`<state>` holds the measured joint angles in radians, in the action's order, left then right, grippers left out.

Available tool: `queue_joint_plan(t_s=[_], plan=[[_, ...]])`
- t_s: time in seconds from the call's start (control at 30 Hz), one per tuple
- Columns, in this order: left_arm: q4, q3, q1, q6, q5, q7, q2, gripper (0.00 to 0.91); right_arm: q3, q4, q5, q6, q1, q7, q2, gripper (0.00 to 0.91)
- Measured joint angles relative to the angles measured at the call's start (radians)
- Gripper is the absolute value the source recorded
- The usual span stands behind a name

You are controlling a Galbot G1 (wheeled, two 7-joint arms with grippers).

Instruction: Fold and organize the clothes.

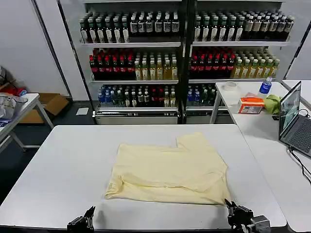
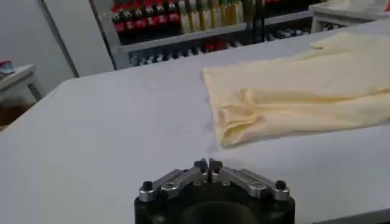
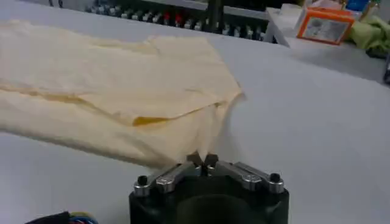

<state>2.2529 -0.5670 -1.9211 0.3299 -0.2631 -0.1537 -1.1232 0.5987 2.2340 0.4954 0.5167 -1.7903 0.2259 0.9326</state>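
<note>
Your left end effector (image 2: 208,164) hangs over the near edge of the white bench (image 1: 63,170), its fingertips pressed together with nothing between them. Ahead of it and off toward your right lies the cream-yellow T-shirt (image 2: 292,91), apart from the fingers. Your right end effector (image 3: 202,161) sits at the near right of the bench, fingertips likewise closed and gripping nothing, just beside the shirt's nearest corner; whether they touch the cloth you cannot tell. The T-shirt lies partly folded between the 2 end effectors, farther in. Beyond the bench stand shelves of bottles (image 1: 141,53).
</note>
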Motion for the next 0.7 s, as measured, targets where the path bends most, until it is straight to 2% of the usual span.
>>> queue_joint_plan(t_s=[0.07, 0.47, 0.7], plan=[[0.001, 0.001, 0.001, 0.001, 0.000, 0.001, -0.001, 0.907, 0.006, 0.001, -0.001, 0.003, 0.001, 0.001, 0.001, 0.907], [0.035, -0.030, 0.039, -0.002, -0.056, -0.010, 0.015, 0.907, 0.030, 0.031, 0.001, -0.088, 0.064, 0.034, -0.003, 0.907], [0.026, -0.058, 0.123, 0.003, -0.159, -0.043, 0.058, 0.907, -0.029, -0.014, 0.037, -0.079, 0.235, 0.086, 0.000, 0.907]])
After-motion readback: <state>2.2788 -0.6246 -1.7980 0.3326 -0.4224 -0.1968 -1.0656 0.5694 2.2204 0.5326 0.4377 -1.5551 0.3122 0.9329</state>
